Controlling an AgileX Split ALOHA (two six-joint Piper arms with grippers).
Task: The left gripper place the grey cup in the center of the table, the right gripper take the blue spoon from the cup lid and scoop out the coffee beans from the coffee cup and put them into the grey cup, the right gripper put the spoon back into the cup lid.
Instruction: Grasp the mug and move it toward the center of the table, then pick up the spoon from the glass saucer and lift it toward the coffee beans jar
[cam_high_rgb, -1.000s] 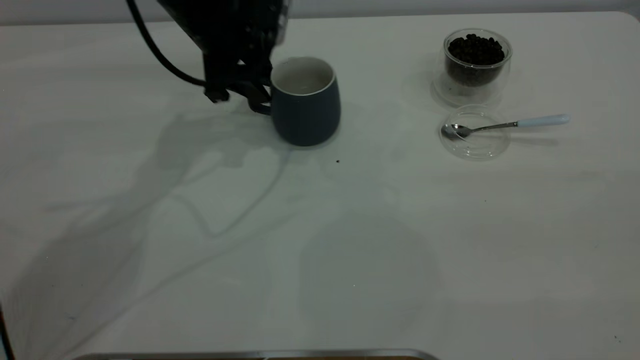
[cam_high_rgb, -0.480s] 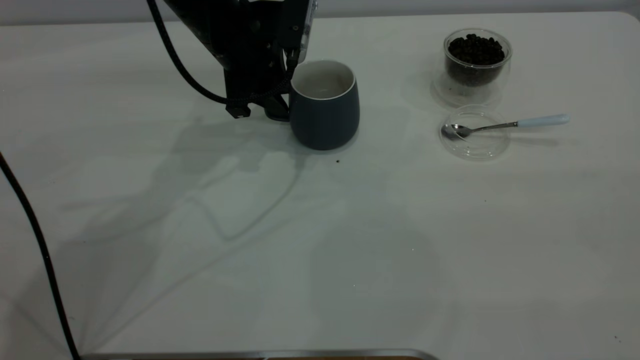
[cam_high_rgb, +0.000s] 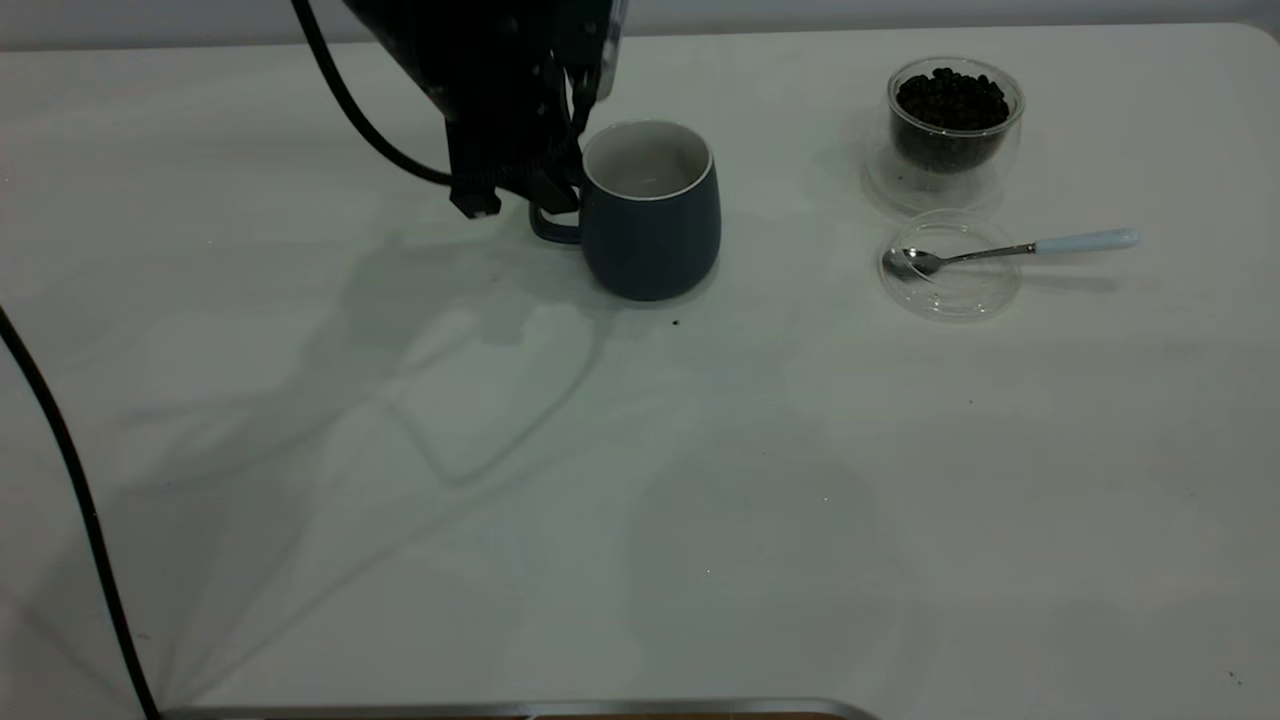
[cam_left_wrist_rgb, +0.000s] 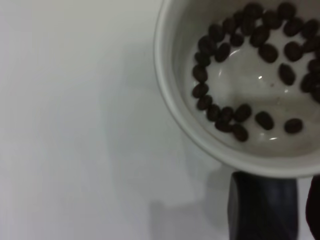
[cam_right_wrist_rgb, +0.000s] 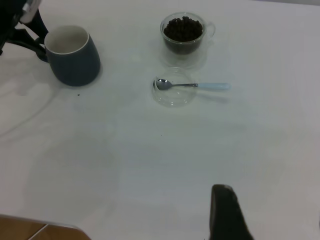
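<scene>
Presently we see the grey cup (cam_high_rgb: 650, 212) standing upright on the white surface (cam_high_rgb: 640, 480), toward the far side and a little left of the middle in the exterior view. Its handle (cam_high_rgb: 553, 228) points toward the left arm. The left tool (cam_high_rgb: 515, 190) is down at this handle, with its fingers partly closed around it. In the left wrist view we look down into the grey cup (cam_left_wrist_rgb: 250, 85), and a number of coffee beans (cam_left_wrist_rgb: 235, 117) lie on its pale bottom, mostly in a ring along the wall. The glass coffee cup (cam_high_rgb: 954, 125), filled with dark beans, stands well to the right of the grey cup. Just in front of it lies the transparent cup lid (cam_high_rgb: 950, 265), flat on the surface. The blue spoon (cam_high_rgb: 1010, 250) rests with its metal bowl inside the lid, and its pale blue handle reaches out over the rim to the right. One small dark crumb (cam_high_rgb: 676, 323) lies on the surface near the foot of the grey cup. The right tool (cam_right_wrist_rgb: 227, 212) stays far from these things, with only one dark finger showing in its own wrist view, and it is partly open.
</scene>
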